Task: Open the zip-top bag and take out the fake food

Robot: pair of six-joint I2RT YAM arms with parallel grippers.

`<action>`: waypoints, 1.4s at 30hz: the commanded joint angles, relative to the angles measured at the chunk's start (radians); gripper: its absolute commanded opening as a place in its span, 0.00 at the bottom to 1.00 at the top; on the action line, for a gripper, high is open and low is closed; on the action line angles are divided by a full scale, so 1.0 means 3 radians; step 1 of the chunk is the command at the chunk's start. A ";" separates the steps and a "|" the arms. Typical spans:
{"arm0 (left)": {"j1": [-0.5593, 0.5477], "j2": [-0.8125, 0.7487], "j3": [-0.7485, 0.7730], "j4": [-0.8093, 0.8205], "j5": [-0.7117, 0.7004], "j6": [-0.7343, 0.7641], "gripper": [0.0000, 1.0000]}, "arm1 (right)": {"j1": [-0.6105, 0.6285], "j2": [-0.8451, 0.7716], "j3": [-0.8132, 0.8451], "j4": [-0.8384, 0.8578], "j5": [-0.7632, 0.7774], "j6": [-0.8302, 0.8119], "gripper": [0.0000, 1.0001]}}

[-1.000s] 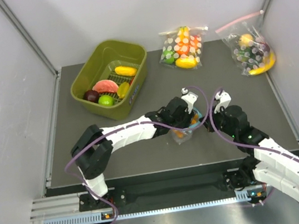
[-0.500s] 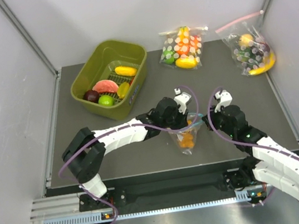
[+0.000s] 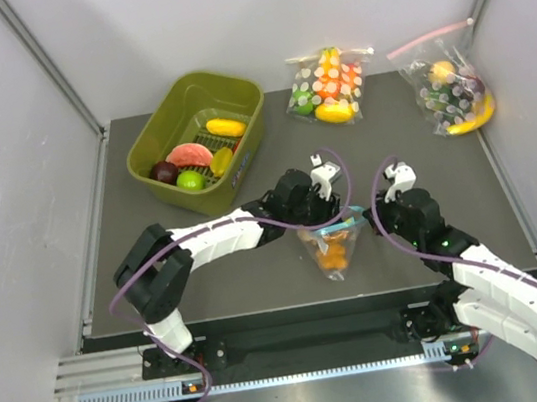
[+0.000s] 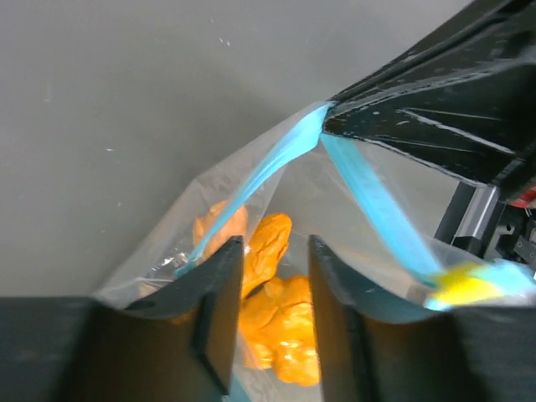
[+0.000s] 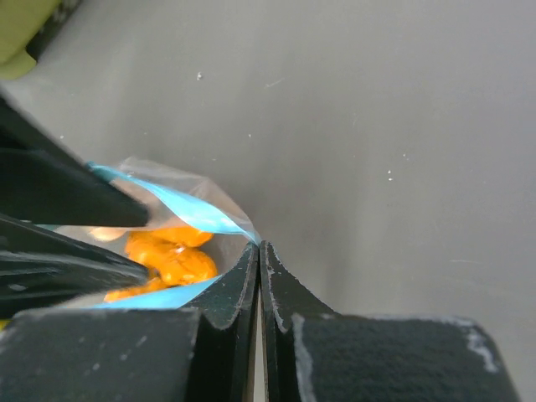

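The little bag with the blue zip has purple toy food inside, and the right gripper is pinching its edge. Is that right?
Not quite. The fake food inside the zip-top bag is orange, not purple; the left wrist view shows it. The right gripper does pinch the bag's edge.

Bottom of zip-top bag [image 4: 159,251] hidden behind left gripper [image 4: 273,251], cut by frame edge below jaws. Between jaws, fake food [image 4: 280,335] only partly seen: orange lumps. Right of jaws, yellow blur [image 4: 465,285], unidentifiable. Bag corner vanishes inside right gripper [image 5: 259,247] jaws. Overhead, both jaw gaps too small to tell.
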 commanded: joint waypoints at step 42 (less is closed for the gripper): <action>-0.0717 0.0806 0.0989 -0.1521 -0.1698 0.0313 0.31 | 0.0097 -0.0744 0.0343 -0.0173 0.0049 -0.0083 0.00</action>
